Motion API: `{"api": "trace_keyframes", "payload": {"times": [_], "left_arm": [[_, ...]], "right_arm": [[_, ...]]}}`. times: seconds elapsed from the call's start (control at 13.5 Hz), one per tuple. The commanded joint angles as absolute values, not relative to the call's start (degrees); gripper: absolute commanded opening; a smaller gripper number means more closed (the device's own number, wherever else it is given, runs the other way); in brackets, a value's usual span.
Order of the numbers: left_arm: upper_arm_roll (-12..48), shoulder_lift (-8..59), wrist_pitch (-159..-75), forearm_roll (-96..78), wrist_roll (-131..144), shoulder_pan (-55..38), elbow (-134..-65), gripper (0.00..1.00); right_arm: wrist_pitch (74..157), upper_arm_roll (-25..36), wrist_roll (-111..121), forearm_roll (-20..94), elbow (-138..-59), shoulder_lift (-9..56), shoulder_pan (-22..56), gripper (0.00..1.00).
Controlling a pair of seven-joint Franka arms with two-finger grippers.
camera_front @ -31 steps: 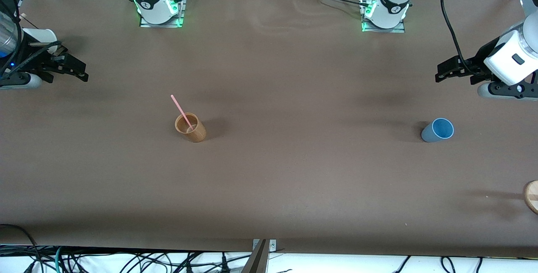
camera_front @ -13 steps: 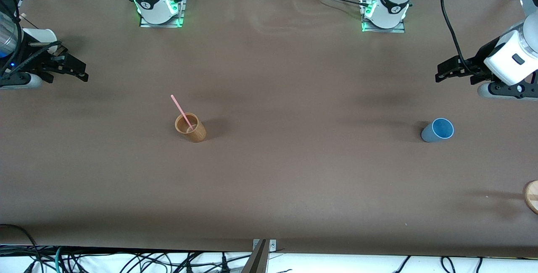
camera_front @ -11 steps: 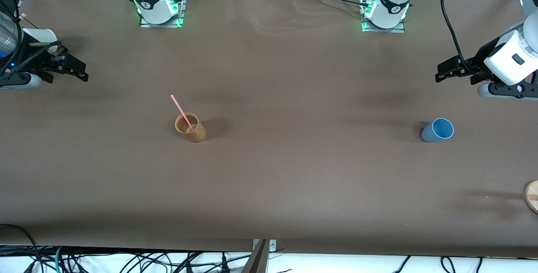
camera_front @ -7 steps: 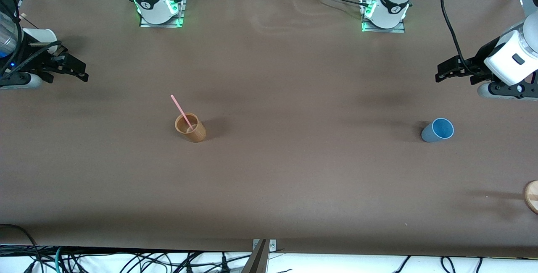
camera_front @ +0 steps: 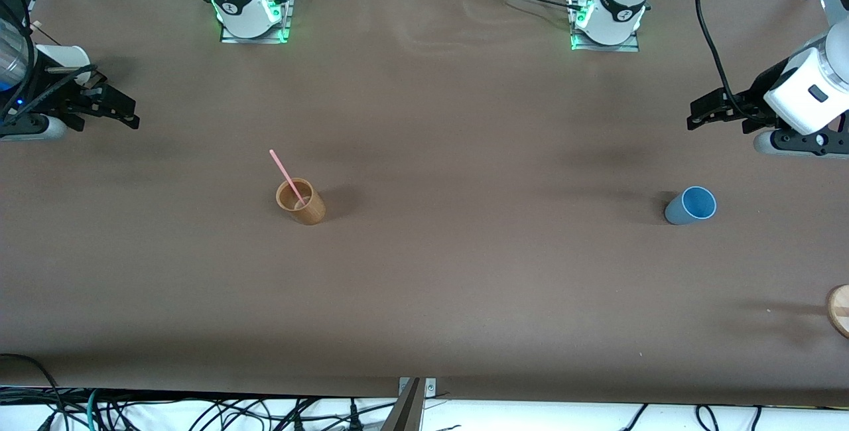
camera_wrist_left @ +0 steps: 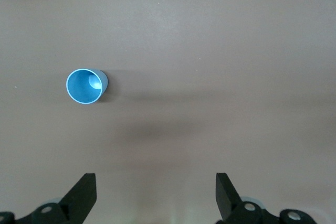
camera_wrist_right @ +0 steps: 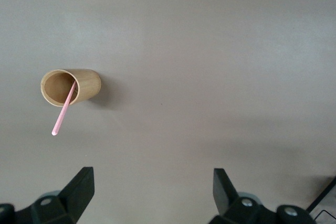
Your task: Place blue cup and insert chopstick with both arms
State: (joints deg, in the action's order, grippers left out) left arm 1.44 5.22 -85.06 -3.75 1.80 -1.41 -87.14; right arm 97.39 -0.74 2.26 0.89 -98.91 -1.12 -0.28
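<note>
So the blue cup (camera_front: 690, 205) is standing upright on the worktop (camera_front: 464, 285) toward the left arm's end, mouth up and nothing inside it as far as the left wrist view shows. The pink chopstick (camera_front: 287, 178) isn't in it yet. It's parked in the tan wooden-looking cup (camera_front: 301, 201), well apart from the blue one toward the right arm's end, leaning out over the rim with its upper end sticking up and away from the front camera.

Our read: basically nothing of the task is done. The blue cup hasn't been picked up or placed anywhere, and the stick hasn't been pulled out of the wooden cup, so both the placing and the inserting are left.

The left hand (camera_front: 716, 110) hangs in the air over the worktop near that arm's end, fingers spread wide and holding nothing; in its wrist view the blue cup sits off to one side, not between the fingers. The right hand (camera_front: 109, 107) hangs over its own end of the worktop, also spread and empty, with the wooden cup and chopstick in its wrist view but not lined up. Neither hand is near its target yet, we'd say.

There's also a round wooden thing (camera_front: 839, 309) cut off at the picture's edge.
</note>
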Motion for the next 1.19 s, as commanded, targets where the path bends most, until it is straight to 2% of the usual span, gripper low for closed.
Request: {"api": "trace_keyframes", "payload": {"times": [0.0,0.74,1.11], "left_arm": [[1.76,5.54,-84.38,-4.22,2.11,-0.88,-86.22,1.0],[1.76,5.54,-84.46,-4.22,2.11,-0.97,-86.22,1.0],[0.09,8.96,-84.55,-1.51,-3.38,2.79,-85.78,1.0]], "right_arm": [[96.24,-1.49,2.9,0.26,-97.47,-0.62,-1.05,1.0],[96.15,-1.49,2.9,0.26,-97.47,-0.62,-1.05,1.0],[96.15,-1.49,2.9,0.26,-97.47,-0.62,-1.05,1.0]]}}
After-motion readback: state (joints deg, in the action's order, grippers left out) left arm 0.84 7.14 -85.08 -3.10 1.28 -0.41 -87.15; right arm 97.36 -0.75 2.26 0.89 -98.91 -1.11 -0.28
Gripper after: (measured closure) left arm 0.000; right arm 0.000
